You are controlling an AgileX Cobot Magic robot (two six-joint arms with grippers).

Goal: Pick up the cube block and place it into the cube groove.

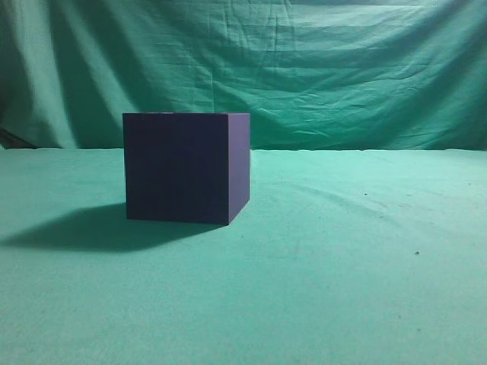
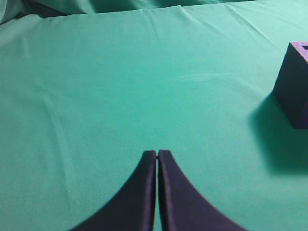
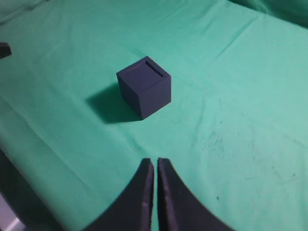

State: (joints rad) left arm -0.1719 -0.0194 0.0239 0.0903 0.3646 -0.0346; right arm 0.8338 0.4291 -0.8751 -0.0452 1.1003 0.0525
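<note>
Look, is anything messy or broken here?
Nothing looks spilled or broken. The cube groove stands flat and upright on the green cloth. One oddity: I can see no smaller cube lying loose, and the groove's top shows only a thin dark slot.

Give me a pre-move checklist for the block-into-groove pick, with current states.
1. Cube groove located: ok. It stands upright on the green cloth.
2. Cube block located: not ok. No smaller cube shows in any view. A dark object at the left edge of the right wrist view is cut off, so it can't be identified.
3. Left gripper ready to grasp: not ok. It is shut and empty, above bare cloth.
4. Right gripper ready to grasp: not ok. It is shut and empty, short of the groove.
5. Groove top free: cannot tell. Only a dark slot shows on top.
</note>
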